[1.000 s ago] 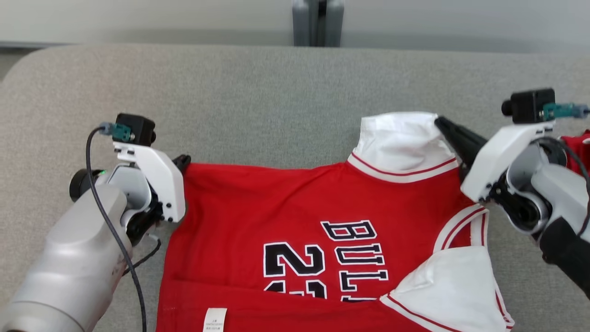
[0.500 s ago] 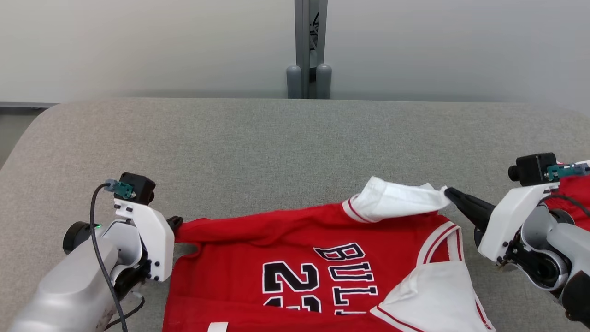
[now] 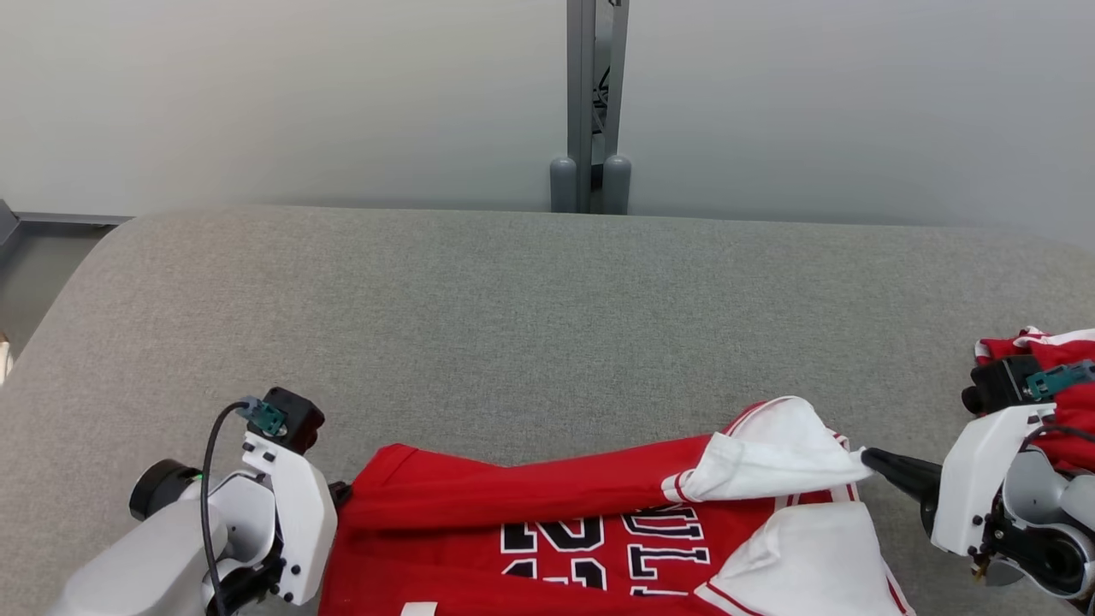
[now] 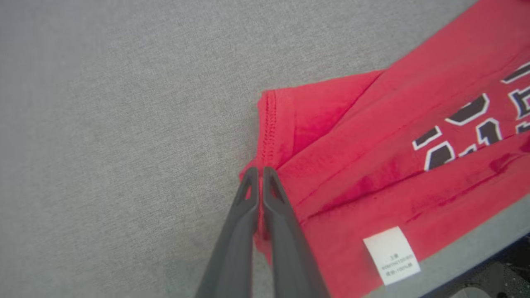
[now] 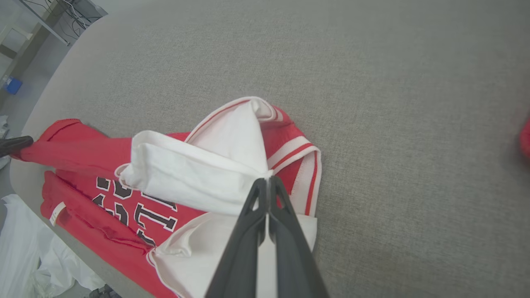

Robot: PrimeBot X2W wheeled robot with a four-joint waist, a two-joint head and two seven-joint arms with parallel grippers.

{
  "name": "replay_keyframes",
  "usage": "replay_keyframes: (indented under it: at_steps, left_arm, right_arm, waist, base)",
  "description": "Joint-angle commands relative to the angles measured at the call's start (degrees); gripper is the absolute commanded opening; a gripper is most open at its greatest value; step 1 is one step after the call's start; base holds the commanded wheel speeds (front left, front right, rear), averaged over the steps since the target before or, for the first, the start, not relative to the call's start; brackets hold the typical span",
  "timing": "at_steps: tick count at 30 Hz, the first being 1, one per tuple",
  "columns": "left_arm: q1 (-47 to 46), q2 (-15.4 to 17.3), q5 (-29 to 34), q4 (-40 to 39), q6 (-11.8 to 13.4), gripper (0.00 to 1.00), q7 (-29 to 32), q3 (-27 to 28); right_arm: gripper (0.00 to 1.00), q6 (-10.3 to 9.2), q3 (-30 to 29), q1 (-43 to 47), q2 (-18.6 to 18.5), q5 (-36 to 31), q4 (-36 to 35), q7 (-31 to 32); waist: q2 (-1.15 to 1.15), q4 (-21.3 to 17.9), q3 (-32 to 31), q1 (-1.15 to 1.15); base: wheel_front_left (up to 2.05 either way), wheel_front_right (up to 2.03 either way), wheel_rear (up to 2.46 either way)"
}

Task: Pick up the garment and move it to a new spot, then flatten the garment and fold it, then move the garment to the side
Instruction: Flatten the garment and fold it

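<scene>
The garment point(image 3: 513, 496) is a red jersey with white sleeves and black lettering, lying at the near edge of the grey table point(image 3: 513, 325). My left gripper point(image 3: 340, 494) is shut on its red hem corner; in the left wrist view the fingertips point(image 4: 257, 171) pinch the stitched edge of the garment point(image 4: 372, 136). My right gripper point(image 3: 868, 458) is shut on a white sleeve point(image 3: 770, 462), seen up close in the right wrist view point(image 5: 268, 182). Between the two grippers the held edge is raised and folded back over the lettering of the garment point(image 5: 74, 149).
A second red garment point(image 3: 1039, 351) lies at the table's right edge behind my right wrist. A grey post point(image 3: 590, 103) stands behind the table against a pale wall. White cloth point(image 5: 20, 248) lies on the floor below the near edge. Bare grey table stretches far and left.
The head camera has tilted up. Both grippers, still shut, have drawn the garment's far edge back toward the near side, so it now covers part of the lettering.
</scene>
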Motion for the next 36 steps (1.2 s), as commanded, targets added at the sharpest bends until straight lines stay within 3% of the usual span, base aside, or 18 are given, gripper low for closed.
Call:
replay_keyframes:
  at_steps: [1, 15, 25, 26, 27, 28, 29, 30, 36]
  left_arm:
    - [1.06, 1.15, -0.28, -2.14, 0.92, 0.0, 0.63, -0.22]
    - [6.06, 7.38, -1.0, -17.87, 6.31, 0.0, 6.24, -1.86]
    - [7.67, 7.97, -0.55, -21.09, 8.14, 0.0, 6.65, -2.56]
    - [7.68, 7.91, -0.53, -21.22, 8.12, 0.0, 6.68, -2.69]
    - [7.75, 7.86, -0.56, -21.3, 8.13, 0.0, 6.8, -2.79]
    - [7.96, 7.82, -0.59, -21.34, 8.18, 0.0, 6.96, -2.95]
    - [8.3, 7.87, -0.32, -21.3, 8.67, 0.78, 6.77, -3.07]
    - [8.52, 7.84, -0.32, -21.14, 9.26, 1.0, 6.58, -2.87]
    - [8.46, 8.39, -0.91, -21.14, 11.35, 1.0, 5.01, -1.46]
  right_arm:
    - [0.0, 0.04, 0.13, 0.69, -0.98, 0.4, 0.03, 1.25]
    - [0.0, 0.04, 1.08, 1.4, -4.73, 2.17, -2.35, 13.05]
    - [0.0, 0.04, 1.15, 2.81, -4.85, 3.22, -2.86, 17.12]
    - [0.2, 0.04, 0.9, 3.07, -4.74, 3.6, -2.84, 17.31]
    - [0.76, 0.04, 0.73, 3.38, -4.63, 3.89, -2.82, 17.36]
    - [1.0, 0.04, 0.74, 3.76, -4.58, 4.46, -2.48, 17.86]
    - [1.0, 0.04, 0.87, 3.84, -4.5, 4.72, -2.23, 18.76]
    - [1.0, 0.04, 0.68, 3.68, -4.5, 4.87, -2.09, 18.71]
    - [1.0, 0.04, -0.68, 3.77, -5.46, 5.4, -1.63, 17.5]
  waist:
    - [0.0, 0.18, -0.25, 0.0]
    - [0.0, 0.94, -1.48, 0.0]
    - [0.0, 1.09, -1.41, 0.0]
    - [0.0, 1.06, -1.39, 0.0]
    - [0.0, 1.05, -1.39, 0.0]
    - [0.0, 1.04, -1.41, 0.0]
    - [0.0, 1.01, -1.47, 0.0]
    - [0.0, 0.98, -1.51, 0.0]
    - [0.0, 0.79, -2.1, 0.0]
  base:
    - [0.0, 0.0, 0.0]
    - [0.0, 0.0, 0.0]
    - [0.0, 0.0, 0.0]
    - [0.0, 0.0, 0.0]
    - [0.0, 0.0, 0.0]
    - [0.0, 0.0, 0.0]
    - [0.0, 0.0, 0.0]
    - [0.0, 0.0, 0.0]
    - [0.0, 0.0, 0.0]
